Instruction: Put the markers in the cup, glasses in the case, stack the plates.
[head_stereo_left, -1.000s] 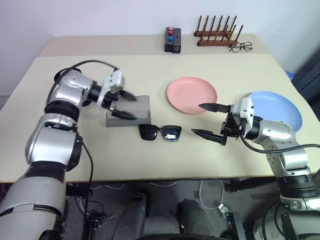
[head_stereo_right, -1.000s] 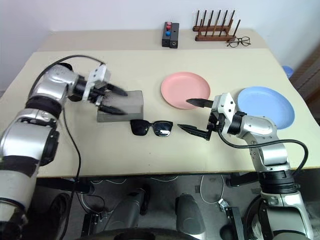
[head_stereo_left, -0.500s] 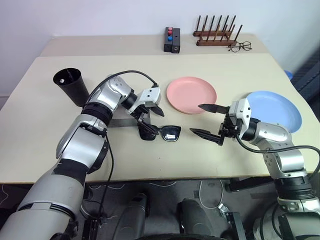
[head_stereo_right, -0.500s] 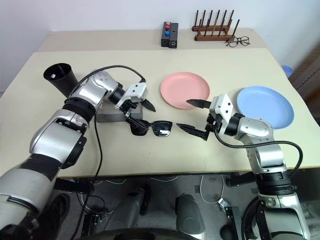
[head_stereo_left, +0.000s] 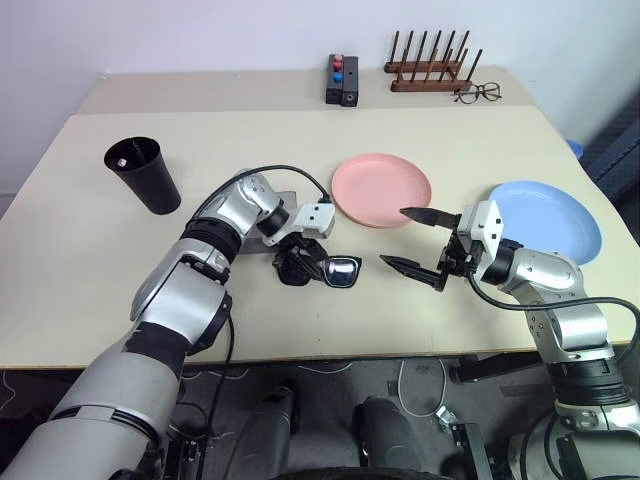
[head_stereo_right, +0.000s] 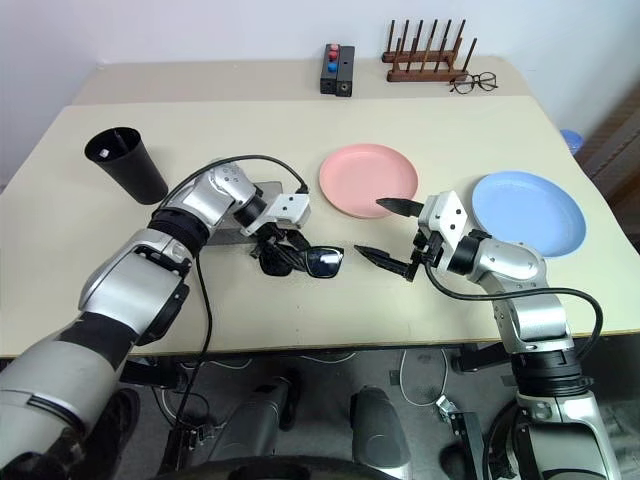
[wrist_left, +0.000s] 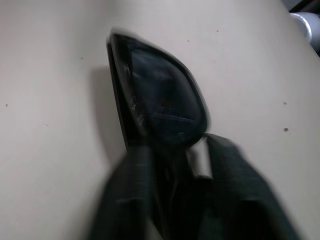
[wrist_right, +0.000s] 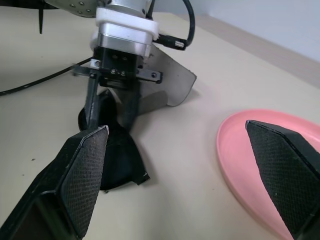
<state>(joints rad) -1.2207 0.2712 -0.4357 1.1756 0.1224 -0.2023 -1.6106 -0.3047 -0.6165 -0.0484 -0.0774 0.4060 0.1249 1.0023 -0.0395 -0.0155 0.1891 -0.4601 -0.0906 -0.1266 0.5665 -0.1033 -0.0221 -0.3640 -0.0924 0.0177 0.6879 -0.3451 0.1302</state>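
Observation:
The black glasses (head_stereo_left: 343, 271) lie on the table in front of the pink plate (head_stereo_left: 381, 190). My left gripper (head_stereo_left: 298, 262) points down onto their left lens and is closing on the glasses (wrist_left: 160, 105), one finger (wrist_right: 92, 107) on each side of the frame. The grey case (wrist_right: 170, 82) lies just behind it, mostly covered by my left arm. My right gripper (head_stereo_left: 392, 235) hangs open a short way right of the glasses, holding nothing. The blue plate (head_stereo_left: 545, 220) sits at the right, apart from the pink one. The black cup (head_stereo_left: 143, 175) stands upright at the far left. The markers are out of view.
At the back of the table are a black box with red and blue buttons (head_stereo_left: 345, 80), a wooden peg rack (head_stereo_left: 430, 70) and wire-framed spectacles (head_stereo_left: 482, 93). The table's front edge (head_stereo_left: 330, 352) runs well in front of both grippers.
My left gripper moved from above the case down and to the right onto the glasses' left lens and is closing on it. The right gripper stayed where it was, open.

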